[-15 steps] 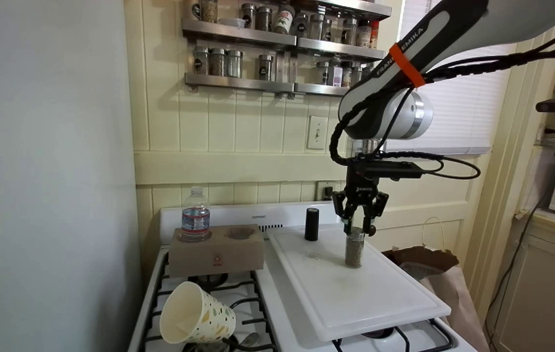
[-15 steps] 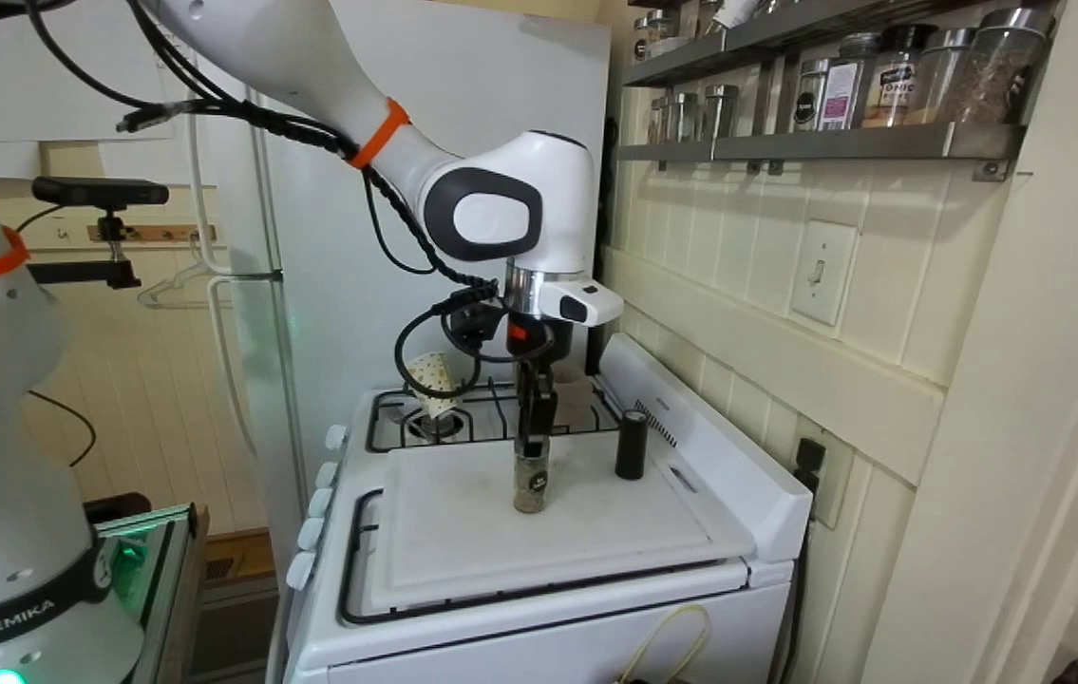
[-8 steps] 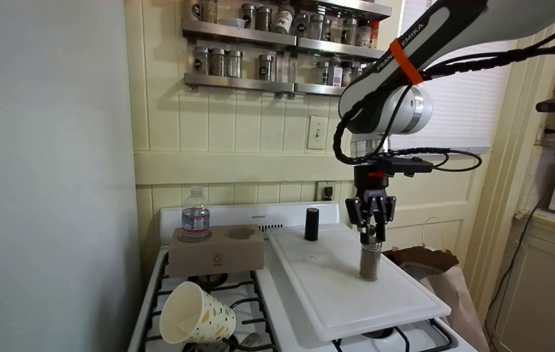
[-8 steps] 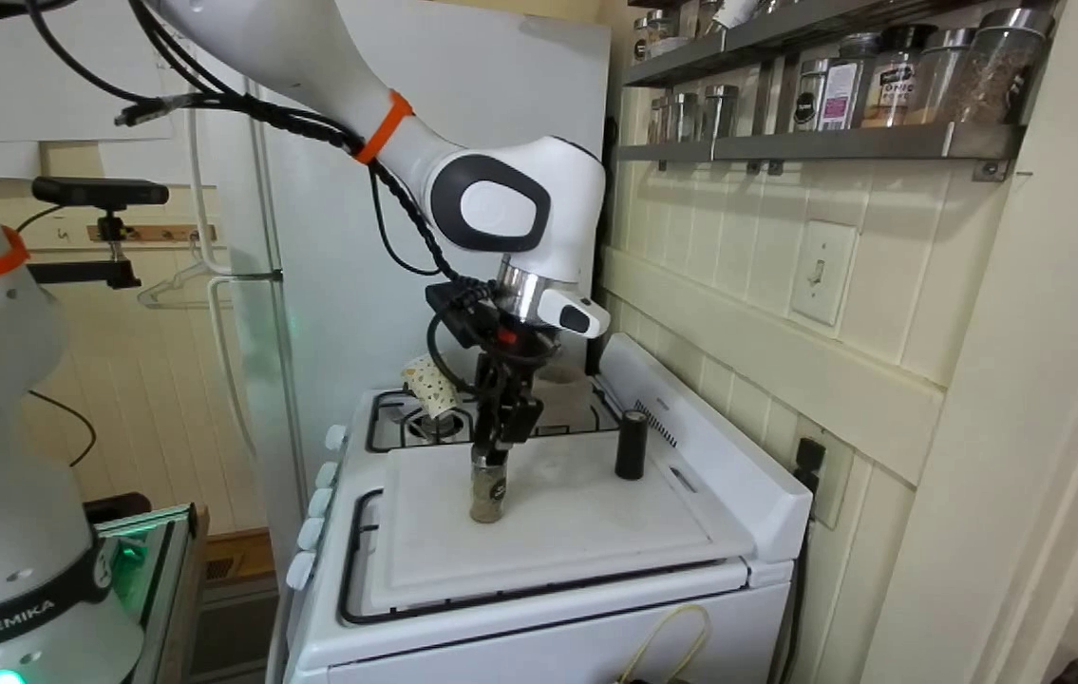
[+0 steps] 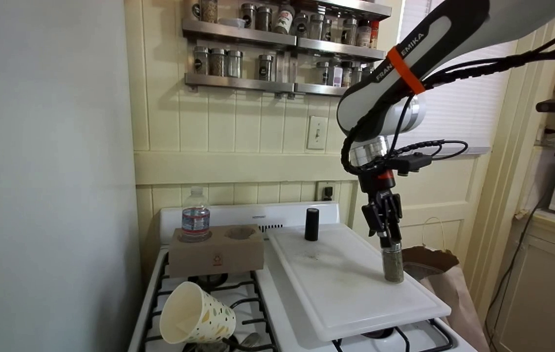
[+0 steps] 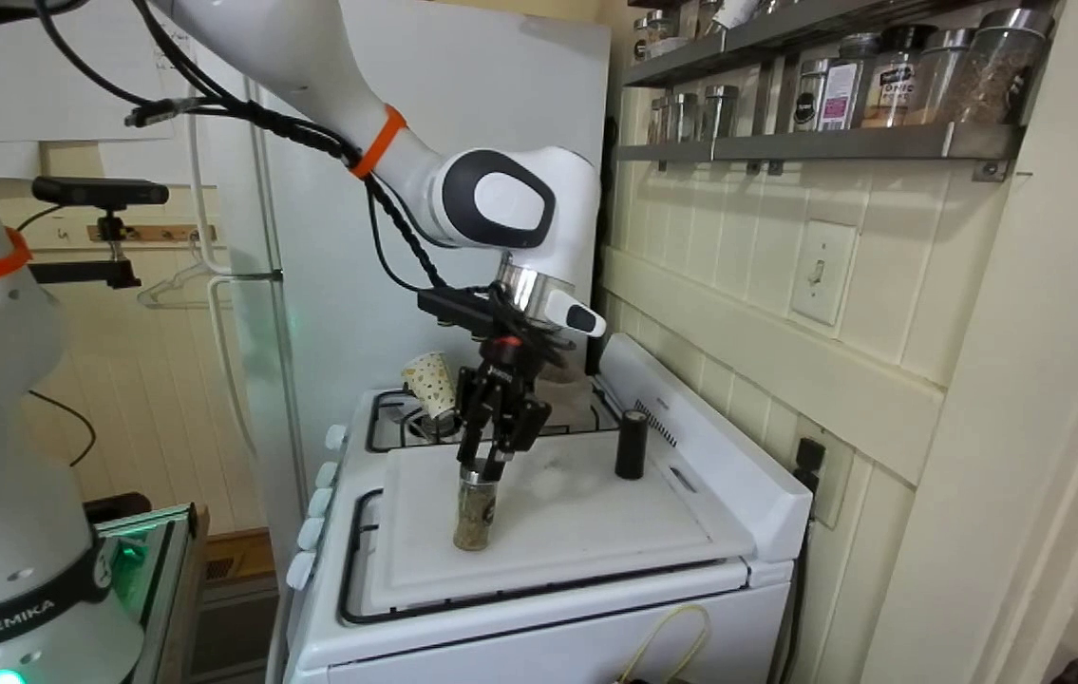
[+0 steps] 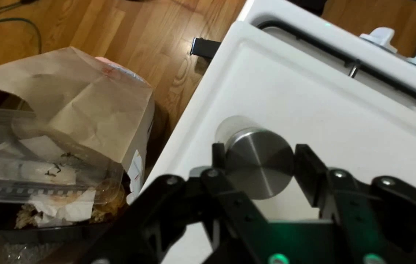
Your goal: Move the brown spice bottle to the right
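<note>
The brown spice bottle [image 5: 393, 266], clear-sided with brownish-grey contents and a silver lid, is at the right-hand border of the white board in this exterior view. Its body [image 6: 474, 518] leans slightly in both exterior views. Whether its base touches the board cannot be told. My gripper [image 5: 391, 242] comes down tilted from above and is shut on the lid end. From the wrist view, the round metal lid [image 7: 261, 165] sits between both fingertips [image 7: 305, 156], and most of the bottle's body is hidden beneath it.
The white board [image 6: 595, 551] lies over the stove burners. A near-black little bottle [image 5: 312, 225] stands towards the back. To the left are a cardboard holder [image 5: 216, 256] with a water bottle [image 5: 195, 217] and a tipped paper cup [image 5: 196, 313]. Beyond the stove's side stands a paper bag [image 7: 94, 110].
The gripper and the held bottle have moved right and nearer in the exterior view with the paper bag, left and nearer in the opposite one. The wrist has gone from upright to tilted.
</note>
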You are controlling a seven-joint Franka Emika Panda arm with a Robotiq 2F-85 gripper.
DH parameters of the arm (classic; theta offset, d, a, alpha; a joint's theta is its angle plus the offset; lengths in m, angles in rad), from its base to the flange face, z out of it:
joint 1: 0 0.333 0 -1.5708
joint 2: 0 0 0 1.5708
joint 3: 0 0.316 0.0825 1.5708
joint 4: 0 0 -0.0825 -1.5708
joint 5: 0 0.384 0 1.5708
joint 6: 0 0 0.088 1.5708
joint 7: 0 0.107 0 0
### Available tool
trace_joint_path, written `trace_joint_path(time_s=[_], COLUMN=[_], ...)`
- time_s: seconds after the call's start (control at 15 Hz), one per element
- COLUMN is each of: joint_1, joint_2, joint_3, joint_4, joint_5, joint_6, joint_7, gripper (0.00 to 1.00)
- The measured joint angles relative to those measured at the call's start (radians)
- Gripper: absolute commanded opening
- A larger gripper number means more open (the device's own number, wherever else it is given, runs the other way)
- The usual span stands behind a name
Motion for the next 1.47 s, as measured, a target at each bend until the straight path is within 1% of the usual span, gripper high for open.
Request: trace_joint_path(time_s=[0.07,0.13,0.47,0.53,0.8,1.0,1.13,1.27,1.47], joint_1=[0.003,0.005,0.005,0.005,0.006,0.018,0.025,0.027,0.027], joint_2=[0.000,0.000,0.001,0.001,0.000,-0.010,-0.019,-0.019,-0.012], joint_3=[0.004,0.007,0.007,0.007,0.012,0.031,0.039,0.040,0.038], joint_4=[0.000,0.000,0.001,0.001,0.003,0.008,0.009,0.009,0.010], joint_5=[-0.011,-0.012,-0.012,-0.012,-0.026,-0.080,-0.089,-0.048,0.065], joint_6=[0.023,0.050,0.056,0.056,0.078,0.160,0.205,0.246,0.271], joint_7=[-0.012,-0.027,-0.029,-0.029,-0.029,-0.028,-0.033,-0.072,-0.146], gripper=[0.24,0.49,0.49,0.24,0.24,0.24,0.24,0.24,0.24])
